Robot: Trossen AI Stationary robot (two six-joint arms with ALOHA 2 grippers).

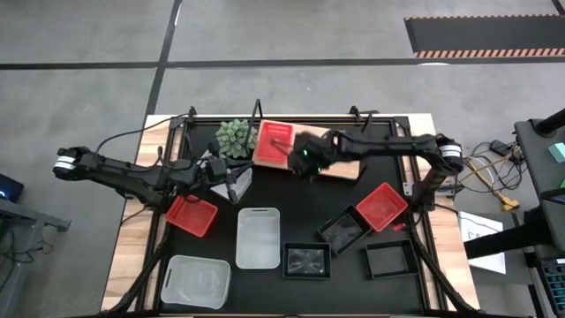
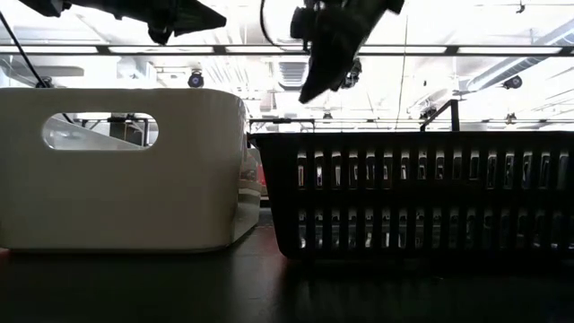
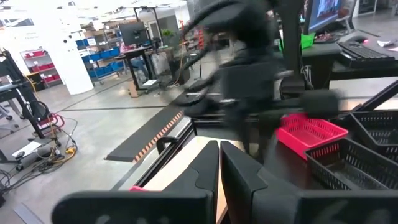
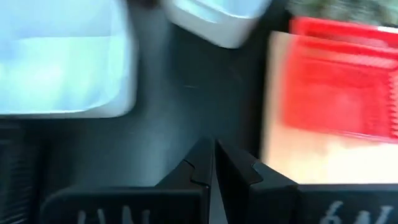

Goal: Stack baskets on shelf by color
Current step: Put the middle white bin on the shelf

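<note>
- Shelf [image 1: 346,169]: light wooden board at about 12 o'clock on the black mat [image 1: 291,212], largely covered by the right arm
- Red basket [image 1: 272,143] sits on the shelf's 9 o'clock end, just beside the green plant [image 1: 236,138] at its 9 o'clock
- Right gripper [image 1: 300,159] hangs over the shelf at the 3 o'clock edge of that red basket; fingers pressed together, nothing between them; right wrist view shows the closed fingers [image 4: 200,167] over the mat by the board's edge
- Left gripper [image 1: 231,183] at roughly 10 o'clock from mat centre, fingers closed and empty, over a whitish basket [image 1: 237,182] that is mostly hidden by it; whether it touches, cannot tell
- Second red basket [image 1: 192,215] just at 7 o'clock of the left gripper, on the mat's 9 o'clock edge
- Third red basket [image 1: 381,206] at 3 o'clock, tilted, touching a black basket [image 1: 343,232]
- Two more black baskets: one at 6 o'clock [image 1: 306,261], one at 5 o'clock [image 1: 391,260]
- Translucent basket [image 1: 259,237] near centre, toward 6 o'clock; another [image 1: 195,282] at 7 o'clock
- Low view: white basket [image 2: 121,169] and black basket [image 2: 421,193] side by side, close to the lens
</note>
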